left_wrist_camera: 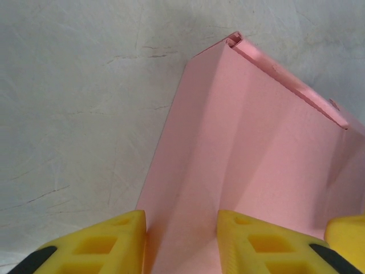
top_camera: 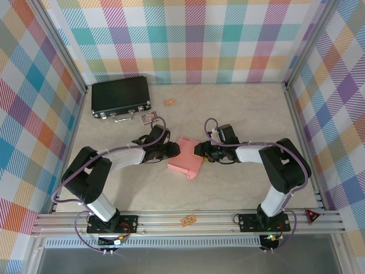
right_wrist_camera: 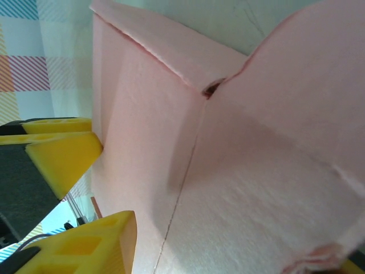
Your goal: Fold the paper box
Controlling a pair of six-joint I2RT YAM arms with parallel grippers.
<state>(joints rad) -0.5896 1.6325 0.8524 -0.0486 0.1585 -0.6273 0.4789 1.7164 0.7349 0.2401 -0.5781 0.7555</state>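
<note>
paper box [top_camera: 185, 161] between left end effector [left_wrist_camera: 181, 237], seemingly grasping it, right end effector [top_camera: 198, 150] unclear

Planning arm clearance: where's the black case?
Top view: the case lies far left on the table, in the back-left corner, well apart from the pink box at centre.

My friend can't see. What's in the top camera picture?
A partly folded pink paper box lies on the table, with the left end effector at its left edge and the right end effector at its right edge. A black case sits at the back left, and checked walls surround everything.
</note>
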